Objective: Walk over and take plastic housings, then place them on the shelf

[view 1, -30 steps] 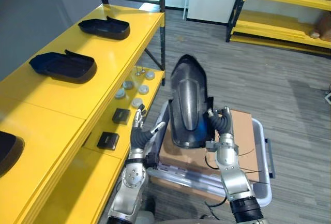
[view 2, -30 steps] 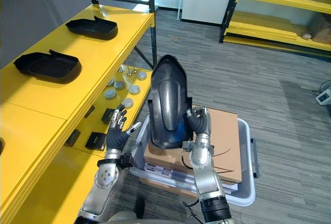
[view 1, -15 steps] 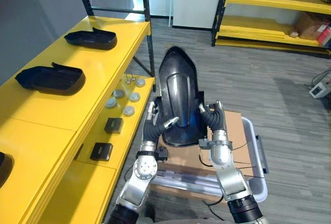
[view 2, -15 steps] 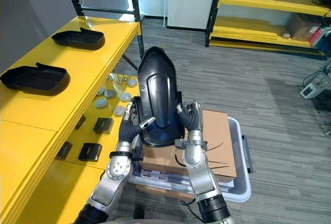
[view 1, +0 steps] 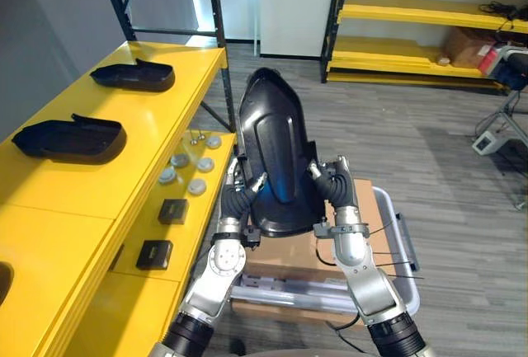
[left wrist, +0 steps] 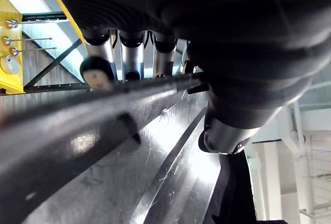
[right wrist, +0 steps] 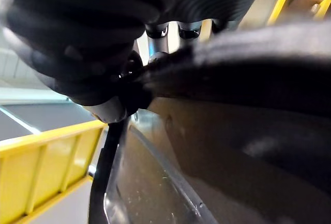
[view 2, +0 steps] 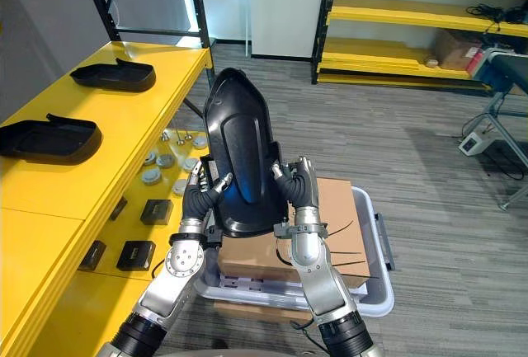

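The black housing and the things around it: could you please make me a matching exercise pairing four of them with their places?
1 large black housing
2 cardboard box
3 round grey discs
4 shallow black housing

A in the grey bin
B on the yellow shelf top
C on the lower shelf level
D gripped between left hand and right hand

Pairs: 1-D, 2-A, 3-C, 4-B
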{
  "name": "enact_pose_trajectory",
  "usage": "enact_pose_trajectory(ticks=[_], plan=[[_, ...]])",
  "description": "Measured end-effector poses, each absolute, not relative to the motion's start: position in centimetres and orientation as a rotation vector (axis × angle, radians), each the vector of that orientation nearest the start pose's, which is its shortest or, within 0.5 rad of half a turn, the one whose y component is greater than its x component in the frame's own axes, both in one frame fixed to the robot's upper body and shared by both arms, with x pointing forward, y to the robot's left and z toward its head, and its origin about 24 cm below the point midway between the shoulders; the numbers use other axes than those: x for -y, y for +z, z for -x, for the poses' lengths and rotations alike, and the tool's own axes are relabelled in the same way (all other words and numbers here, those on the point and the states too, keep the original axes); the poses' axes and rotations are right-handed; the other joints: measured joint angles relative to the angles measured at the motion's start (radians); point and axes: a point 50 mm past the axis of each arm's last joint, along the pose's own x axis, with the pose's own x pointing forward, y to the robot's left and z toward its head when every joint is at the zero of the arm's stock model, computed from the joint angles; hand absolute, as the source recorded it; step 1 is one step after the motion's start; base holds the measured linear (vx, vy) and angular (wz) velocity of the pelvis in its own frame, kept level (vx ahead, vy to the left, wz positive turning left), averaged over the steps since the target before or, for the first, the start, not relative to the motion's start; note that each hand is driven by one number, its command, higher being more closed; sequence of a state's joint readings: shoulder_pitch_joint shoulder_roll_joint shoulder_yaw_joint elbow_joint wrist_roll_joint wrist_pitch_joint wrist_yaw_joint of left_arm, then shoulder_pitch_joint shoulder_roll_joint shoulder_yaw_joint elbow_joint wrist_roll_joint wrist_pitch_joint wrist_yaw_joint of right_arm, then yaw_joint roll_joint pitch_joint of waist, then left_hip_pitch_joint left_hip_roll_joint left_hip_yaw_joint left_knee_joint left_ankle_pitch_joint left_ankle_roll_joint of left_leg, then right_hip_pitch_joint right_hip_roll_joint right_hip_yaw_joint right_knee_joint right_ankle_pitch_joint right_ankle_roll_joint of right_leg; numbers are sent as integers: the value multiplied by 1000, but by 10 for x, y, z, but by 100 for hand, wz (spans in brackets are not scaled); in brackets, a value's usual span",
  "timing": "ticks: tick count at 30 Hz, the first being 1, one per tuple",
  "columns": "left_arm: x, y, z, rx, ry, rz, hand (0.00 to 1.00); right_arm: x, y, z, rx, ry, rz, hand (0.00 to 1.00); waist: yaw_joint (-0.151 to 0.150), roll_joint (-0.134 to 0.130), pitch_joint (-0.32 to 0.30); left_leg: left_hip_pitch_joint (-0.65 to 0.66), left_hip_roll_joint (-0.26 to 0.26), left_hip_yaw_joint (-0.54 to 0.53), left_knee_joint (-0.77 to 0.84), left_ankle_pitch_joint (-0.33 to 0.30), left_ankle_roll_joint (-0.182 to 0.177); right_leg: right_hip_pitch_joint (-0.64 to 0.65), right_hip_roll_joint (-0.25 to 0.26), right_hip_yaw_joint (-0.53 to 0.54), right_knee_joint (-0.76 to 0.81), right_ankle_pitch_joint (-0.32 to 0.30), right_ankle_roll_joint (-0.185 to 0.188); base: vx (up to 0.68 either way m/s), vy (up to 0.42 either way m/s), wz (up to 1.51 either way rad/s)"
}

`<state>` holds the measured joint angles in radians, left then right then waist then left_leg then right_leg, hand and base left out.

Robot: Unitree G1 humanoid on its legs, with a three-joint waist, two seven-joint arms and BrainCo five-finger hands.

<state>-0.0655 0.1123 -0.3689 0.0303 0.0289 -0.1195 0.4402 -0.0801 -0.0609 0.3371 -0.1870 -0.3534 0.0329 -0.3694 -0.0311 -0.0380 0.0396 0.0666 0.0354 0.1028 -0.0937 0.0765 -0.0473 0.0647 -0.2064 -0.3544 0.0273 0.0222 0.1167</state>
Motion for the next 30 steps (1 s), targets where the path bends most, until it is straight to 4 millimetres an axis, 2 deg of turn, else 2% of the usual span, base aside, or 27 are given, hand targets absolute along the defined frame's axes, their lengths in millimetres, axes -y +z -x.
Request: enact_pose_trajectory(ticks=[4, 7, 10, 13, 15, 17, 21, 22, 25, 27, 29, 30], plan=[[-97, 56, -252, 164, 50, -99, 100, 88, 103, -250, 353, -19, 276, 0, -7, 1, -2, 0, 0, 11, 0, 0, 0, 0, 2, 7, -14, 8, -2, -31, 6, -7], [-97, 57, -253, 166, 45, -100, 100, 90, 105, -249, 349, 45, 161, 0, -8, 2, -3, 0, 1, 15, -1, 0, 0, 0, 4, 13, -21, 12, -7, -23, 2, -7], [-95, 58, -253, 171, 2, -105, 100, 96, 123, -243, 410, 183, -8, 0, -7, 2, -3, 0, 3, 28, -1, 0, 0, 0, 9, 22, -34, 24, -6, -10, -1, -10], [-94, 59, -254, 178, -35, -121, 100, 103, 154, -232, 545, 302, -194, 0, -9, 2, -3, 3, 8, 35, -1, 0, 0, -1, 14, 26, -34, 25, -5, -7, -15, -6], [-92, 59, -253, 178, -64, -130, 100, 117, 172, -229, 640, 311, -256, 0, -10, 2, -3, 4, 9, 36, -2, 0, 0, -1, 16, 27, -34, 25, -5, 0, 0, 0], [-94, 59, -254, 178, -67, -134, 100, 144, 186, -227, 736, 257, -299, 0, -12, 3, -5, 5, 10, 38, -4, 0, 0, -1, 18, 28, -37, 25, -6, 0, 0, 0], [-106, 58, -255, 168, -18, -133, 100, 180, 196, -224, 811, 133, -317, 0, -21, 15, -21, 4, 13, 39, -9, -1, -1, 1, 23, 27, -51, 28, -10, -15, -10, -5], [-111, 58, -256, 166, 3, -133, 100, 196, 199, -221, 837, 53, -296, 0, -26, 18, -23, 4, 16, 39, -9, -1, -1, 1, 25, 27, -52, 29, -8, 0, 0, 0], [-122, 59, -253, 168, 58, -119, 100, 221, 199, -214, 863, -81, -271, 0, -42, 21, -25, 2, 19, 38, -9, -1, -1, 1, 30, 26, -56, 30, -7, 0, 0, 0], [-126, 60, -250, 170, 72, -115, 100, 239, 191, -209, 846, -184, -249, 0, -46, 22, -26, 2, 19, 38, -9, -2, -2, 1, 30, 26, -58, 31, -7, 0, 0, 0], [-128, 61, -248, 176, 78, -112, 100, 263, 171, -206, 760, -329, -210, 0, -52, 22, -26, 2, 19, 38, -9, -2, -3, 0, 30, 26, -59, 31, -7, 0, 0, 0], [-130, 61, -246, 177, 86, -111, 100, 268, 164, -205, 728, -367, -191, 0, -55, 22, -26, 2, 19, 38, -9, -2, -3, 0, 30, 26, -59, 31, -7, 0, 0, 0]])
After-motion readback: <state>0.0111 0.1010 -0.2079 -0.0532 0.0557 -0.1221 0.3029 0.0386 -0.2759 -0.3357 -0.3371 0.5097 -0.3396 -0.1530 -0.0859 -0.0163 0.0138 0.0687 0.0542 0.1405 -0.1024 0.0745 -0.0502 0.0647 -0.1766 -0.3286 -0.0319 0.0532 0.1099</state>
